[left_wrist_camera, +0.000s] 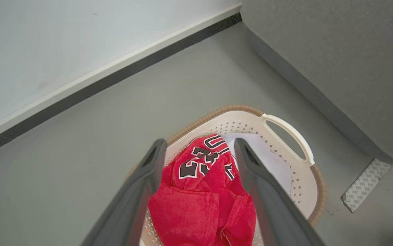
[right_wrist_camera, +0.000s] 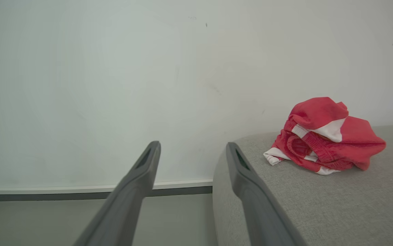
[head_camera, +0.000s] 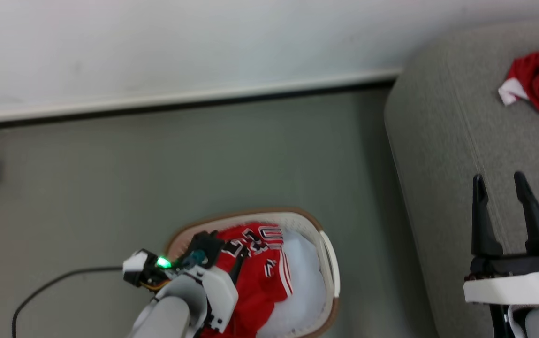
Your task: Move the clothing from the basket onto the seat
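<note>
My left claw (left_wrist_camera: 199,141) hangs over the oval white plastic laundry basket with perforated walls and a brown rim (head_camera: 250,213). Its two dark fingers are spread as wide as they go and hold nothing. In my left wrist view they frame the red jersey with black-and-white lettering (left_wrist_camera: 199,205), which lies crumpled in the left half of the basket. I cannot tell whether the fingertips touch the fabric. A plain pale white-blue cloth (head_camera: 304,281) fills the right half of the basket, partly under the jersey. One white side handle (left_wrist_camera: 290,131) faces the sofa.

The basket stands on the grey floor (head_camera: 203,155), near me and just left of the large grey woven-fabric sofa with rounded corners (head_camera: 461,141). A black cable (head_camera: 49,281) trails over the floor to the left of the basket. A white wall with a pale skirting board (head_camera: 180,96) runs along the far side.

My right claw (head_camera: 498,177) hovers above the near part of the sofa's seat, fingers pointing away from me, fully parted and empty. A crumpled red garment with white trim (right_wrist_camera: 323,136) lies on the far right of the seat, well apart from this claw.
</note>
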Controlling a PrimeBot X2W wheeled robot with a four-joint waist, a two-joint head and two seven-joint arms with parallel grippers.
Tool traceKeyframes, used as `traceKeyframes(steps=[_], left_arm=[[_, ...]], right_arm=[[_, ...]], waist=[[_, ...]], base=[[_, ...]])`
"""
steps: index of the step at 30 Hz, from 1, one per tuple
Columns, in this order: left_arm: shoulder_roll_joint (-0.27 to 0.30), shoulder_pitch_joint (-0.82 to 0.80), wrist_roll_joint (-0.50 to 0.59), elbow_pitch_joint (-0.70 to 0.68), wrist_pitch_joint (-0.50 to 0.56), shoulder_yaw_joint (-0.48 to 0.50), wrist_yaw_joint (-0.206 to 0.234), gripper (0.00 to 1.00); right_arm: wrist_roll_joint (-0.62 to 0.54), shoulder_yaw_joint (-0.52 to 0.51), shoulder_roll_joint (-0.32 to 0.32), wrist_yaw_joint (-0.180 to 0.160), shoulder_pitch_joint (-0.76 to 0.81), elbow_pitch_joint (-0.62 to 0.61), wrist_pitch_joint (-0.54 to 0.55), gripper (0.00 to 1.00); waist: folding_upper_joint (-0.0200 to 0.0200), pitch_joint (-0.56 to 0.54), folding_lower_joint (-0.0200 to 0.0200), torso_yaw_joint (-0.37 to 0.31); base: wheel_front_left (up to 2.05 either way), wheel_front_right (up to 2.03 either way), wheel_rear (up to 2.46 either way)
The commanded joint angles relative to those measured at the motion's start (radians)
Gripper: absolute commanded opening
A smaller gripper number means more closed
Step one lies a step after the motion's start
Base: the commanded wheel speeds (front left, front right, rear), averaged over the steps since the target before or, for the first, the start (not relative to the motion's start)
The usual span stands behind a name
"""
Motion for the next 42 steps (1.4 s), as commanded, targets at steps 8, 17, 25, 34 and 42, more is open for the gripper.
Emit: traceKeyframes(steps=[8,17,25,34,42], left_arm=[[0.005,-0.155,0.021,0.182,0.103,-0.006,0.041,1.0],[0.038,-0.282,0.022,0.332,0.1,0.009,0.116,1.0],[0.079,-0.386,0.028,0.414,0.07,0.012,0.17,1.0],[0.111,-0.463,0.016,0.485,0.074,0.002,0.165,1.0],[0.129,-0.488,0.039,0.527,0.087,-0.035,0.158,0.0]], right_arm=[[0.057,0.024,-0.001,-0.003,-0.1,-0.075,-0.004,1.0],[0.114,0.065,-0.001,-0.003,-0.154,-0.151,-0.004,1.0],[0.14,0.083,-0.001,-0.003,-0.176,-0.19,-0.004,1.0],[0.18,0.097,0.0,-0.003,-0.187,-0.193,-0.004,1.0],[0.201,0.097,0.0,-0.003,-0.189,-0.196,-0.004,1.0]], waist=[[0.0,0.259,-0.0003,-0.123],[0.0,0.403,-0.0003,-0.166],[0.0,0.487,-0.0003,-0.187],[0.0,0.564,-0.0003,-0.23],[0.0,0.594,-0.0003,-0.257]], base=[[0.0,0.0,0.0],[0.0,0.0,0.0],[0.0,0.0,0.0],[0.0,0.0,0.0],[0.0,0.0,0.0]])
